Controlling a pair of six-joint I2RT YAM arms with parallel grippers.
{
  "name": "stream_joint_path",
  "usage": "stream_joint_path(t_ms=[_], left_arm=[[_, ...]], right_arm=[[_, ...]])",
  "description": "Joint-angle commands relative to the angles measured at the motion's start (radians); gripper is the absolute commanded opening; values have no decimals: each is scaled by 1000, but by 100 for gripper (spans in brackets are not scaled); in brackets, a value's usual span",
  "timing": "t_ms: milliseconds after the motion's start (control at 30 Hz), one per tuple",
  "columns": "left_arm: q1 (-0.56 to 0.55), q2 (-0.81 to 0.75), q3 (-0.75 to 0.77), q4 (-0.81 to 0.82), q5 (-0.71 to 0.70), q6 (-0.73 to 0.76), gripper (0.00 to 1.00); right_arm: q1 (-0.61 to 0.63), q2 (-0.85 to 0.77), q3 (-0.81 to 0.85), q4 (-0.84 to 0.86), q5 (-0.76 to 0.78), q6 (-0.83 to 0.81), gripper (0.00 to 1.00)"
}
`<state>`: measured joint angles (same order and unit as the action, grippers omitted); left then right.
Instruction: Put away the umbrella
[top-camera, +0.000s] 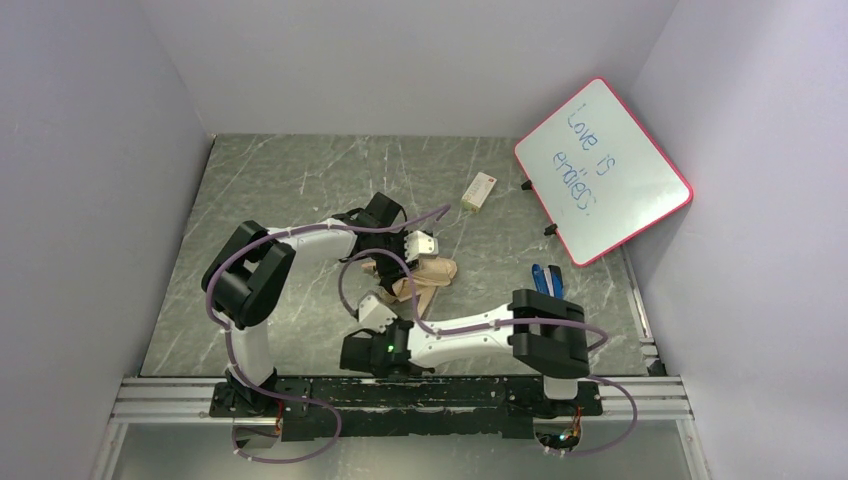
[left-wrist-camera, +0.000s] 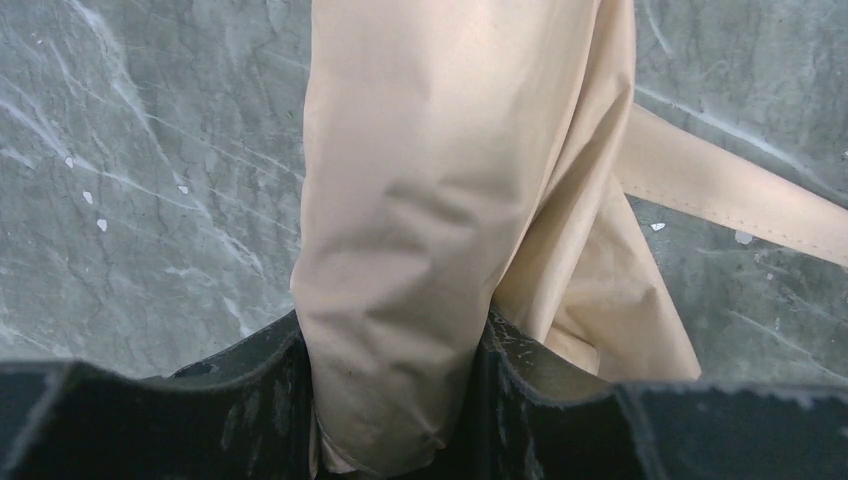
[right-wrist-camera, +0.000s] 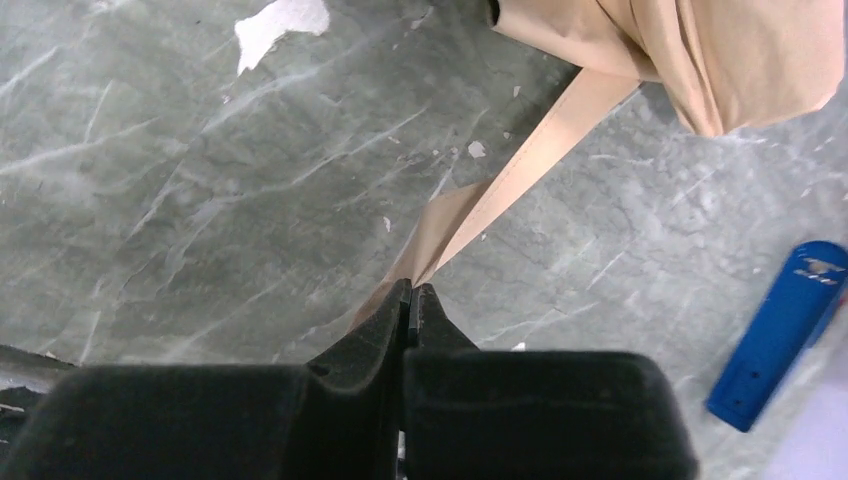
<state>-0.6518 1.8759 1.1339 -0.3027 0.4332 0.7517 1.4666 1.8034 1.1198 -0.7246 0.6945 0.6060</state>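
Your umbrella (top-camera: 428, 274) is lying folded up in a tan bundle near the middle of the counter (top-camera: 290, 180), between your two arms. Your left claw (left-wrist-camera: 390, 345) is squeezing the fat part of the bundle, with one black finger (left-wrist-camera: 265, 370) pressing on each side of the cloth. The cloth is bulging out above the grip.

Your right claw (right-wrist-camera: 411, 300) is pressed together, and it is pinching the thin tan strap (right-wrist-camera: 520, 165) right at its tips. The strap is twisted and folded over near those tips on its way up to the bundle, lying close to the counter. In the left wrist view the strap is sticking out sideways from the bundle.

A blue thing (right-wrist-camera: 775, 335) is lying on the counter to the right of the right claw, well apart from the strap. A pink-edged whiteboard (top-camera: 603, 170) is sitting tilted at the far right corner, with blue writing on it. A small pale box (top-camera: 479, 190) is lying on the counter beyond the umbrella, near the whiteboard.
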Motion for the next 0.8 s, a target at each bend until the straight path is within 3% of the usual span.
stream_joint_path(t_ms=[0, 500, 767], left_arm=[[9, 32, 12, 18, -76, 0, 5], [12, 0, 13, 48, -73, -9, 5], [14, 16, 3, 72, -76, -9, 5]], right_arm=[[54, 64, 97, -177, -21, -77, 0], [179, 103, 176, -330, -232, -236, 0], [179, 119, 83, -249, -266, -236, 0]])
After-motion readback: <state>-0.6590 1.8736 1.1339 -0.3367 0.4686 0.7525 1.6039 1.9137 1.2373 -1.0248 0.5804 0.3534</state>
